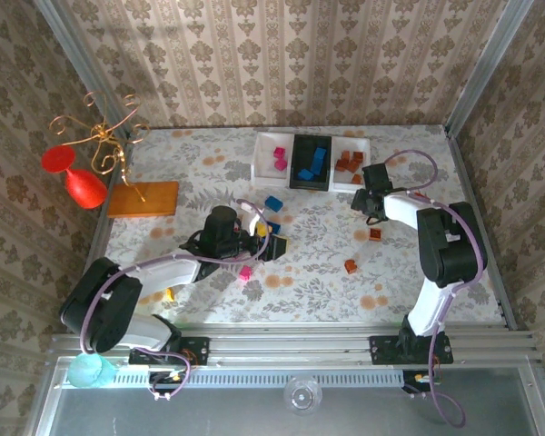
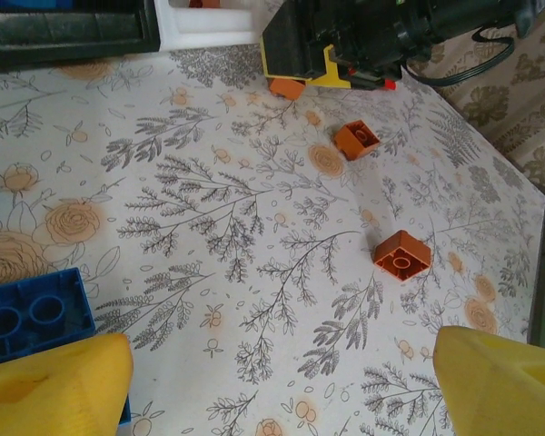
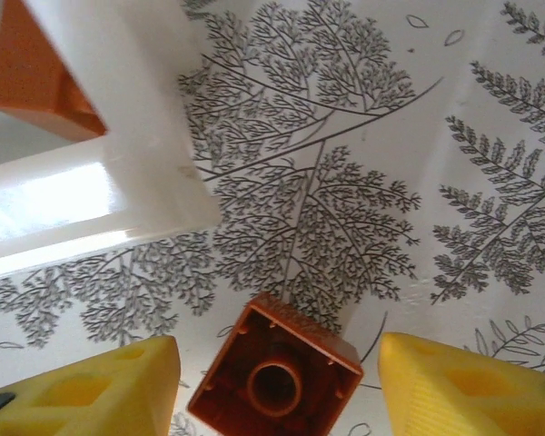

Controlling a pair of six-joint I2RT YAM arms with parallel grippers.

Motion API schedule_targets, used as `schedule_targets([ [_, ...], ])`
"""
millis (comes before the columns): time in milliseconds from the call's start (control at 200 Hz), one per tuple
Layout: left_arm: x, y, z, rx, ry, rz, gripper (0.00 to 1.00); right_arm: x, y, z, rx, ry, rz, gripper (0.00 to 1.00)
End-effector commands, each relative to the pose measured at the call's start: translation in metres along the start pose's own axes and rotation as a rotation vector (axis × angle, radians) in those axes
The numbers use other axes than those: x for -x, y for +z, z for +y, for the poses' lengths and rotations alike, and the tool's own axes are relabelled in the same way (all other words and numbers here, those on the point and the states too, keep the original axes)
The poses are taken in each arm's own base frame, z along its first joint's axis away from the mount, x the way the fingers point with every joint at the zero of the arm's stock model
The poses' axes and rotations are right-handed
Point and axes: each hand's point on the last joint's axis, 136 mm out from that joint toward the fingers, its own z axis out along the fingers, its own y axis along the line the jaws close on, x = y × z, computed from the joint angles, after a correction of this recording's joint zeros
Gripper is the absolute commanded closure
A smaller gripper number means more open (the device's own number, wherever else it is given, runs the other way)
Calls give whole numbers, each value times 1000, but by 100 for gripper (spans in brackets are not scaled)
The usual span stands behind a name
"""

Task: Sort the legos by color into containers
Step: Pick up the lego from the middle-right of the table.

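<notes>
Right tool (image 3: 280, 386) spread wide, orange brick (image 3: 277, 371) between, hollow underside up

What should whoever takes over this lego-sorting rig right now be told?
Left pincer: open, over the table, blue lego beside one finger.
Right pincer: open, straddling an upturned orange lego by the right white tray.
Done: pink legos in left white tray, blue legos in black tray, orange legos in the right one.
Left: two loose blue pieces, pink piece, orange pieces on the table.
</notes>
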Motion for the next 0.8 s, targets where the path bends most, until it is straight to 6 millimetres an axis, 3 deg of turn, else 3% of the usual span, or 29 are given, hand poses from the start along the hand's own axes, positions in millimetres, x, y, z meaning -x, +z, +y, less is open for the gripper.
schedule_targets([
  [0, 10, -5, -5, 1, 44, -27, 13, -3, 4, -3, -22, 14, 45, 42],
  [340, 13, -9, -5, 12, 51, -40, 13, -4, 9, 0, 3, 19, 78, 58],
  [530, 14, -12, -3, 27, 58, -46, 13, -1, -8, 4, 87, 22, -22, 61],
  [795, 14, -13, 2, 50, 57, -52, 13, 26, -60, 63, 286, -3, -166, 62],
])
